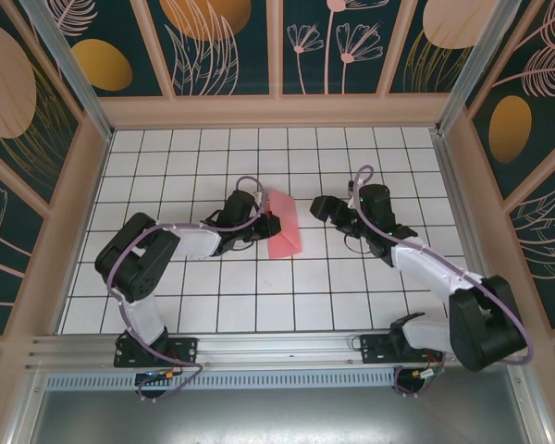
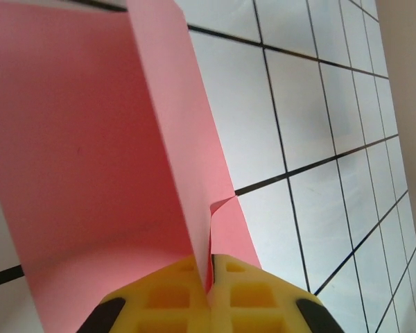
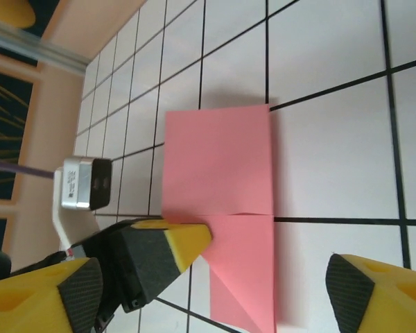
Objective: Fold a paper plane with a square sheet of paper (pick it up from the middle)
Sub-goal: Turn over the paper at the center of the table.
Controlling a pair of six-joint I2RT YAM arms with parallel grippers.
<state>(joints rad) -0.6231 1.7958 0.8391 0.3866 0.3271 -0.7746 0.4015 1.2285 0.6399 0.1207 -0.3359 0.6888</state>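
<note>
Paper [image 2: 90, 152] edge pinched in left gripper [image 2: 209, 279]

Nothing here can be read as text, label, brand, number or sign. The paper [image 1: 285, 225] is plain pink, the desk [image 1: 166, 157] carries only black grid lines, and the walls [image 1: 222, 46] bear painted leaves and flowers without lettering. The grey box [image 3: 87, 184] on the left arm has tiny marks on its face, too small to read
</note>
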